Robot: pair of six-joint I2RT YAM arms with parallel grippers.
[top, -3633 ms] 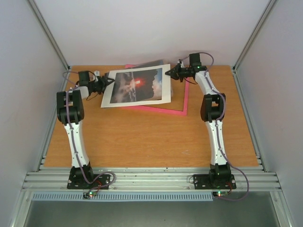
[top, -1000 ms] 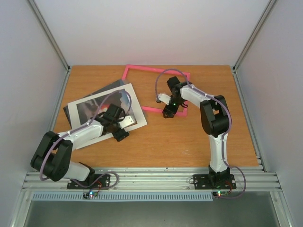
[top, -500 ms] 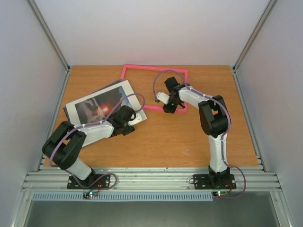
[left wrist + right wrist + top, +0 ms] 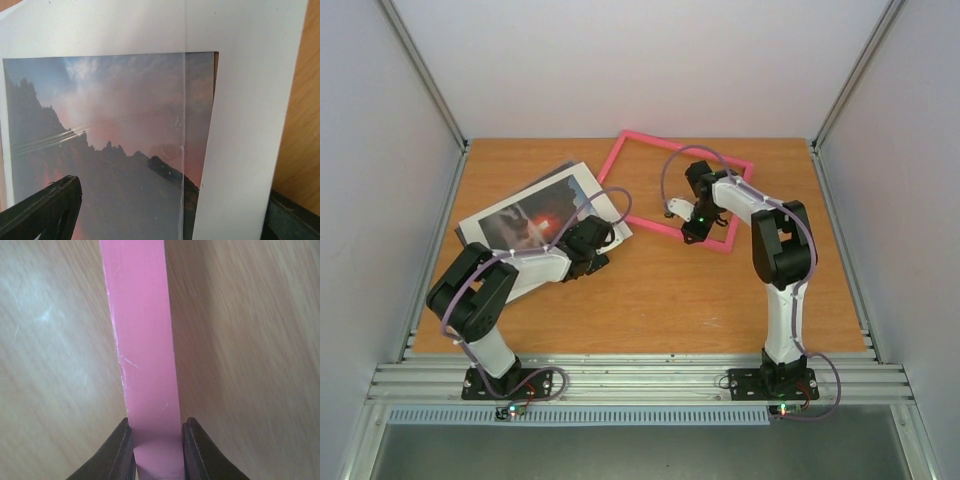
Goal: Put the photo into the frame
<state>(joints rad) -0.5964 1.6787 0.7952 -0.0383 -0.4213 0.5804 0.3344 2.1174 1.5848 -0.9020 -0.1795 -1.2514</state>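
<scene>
Two arms busy. My right gripper (image 4: pixel 157 442) has just clamped onto the near bar of the frame (image 4: pixel 145 340) and swung it askew, so I can now steer it. My left gripper (image 4: pixel 588 252) hangs released over the photo (image 4: pixel 525 218); its corner lies directly beneath, not yet gripped.

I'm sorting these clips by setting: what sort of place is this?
Probably a robot test cell in a lab, not a home. A left arm and a right arm are bolted to an aluminium rail, and plain white panels wall in a bare wooden tabletop.
</scene>
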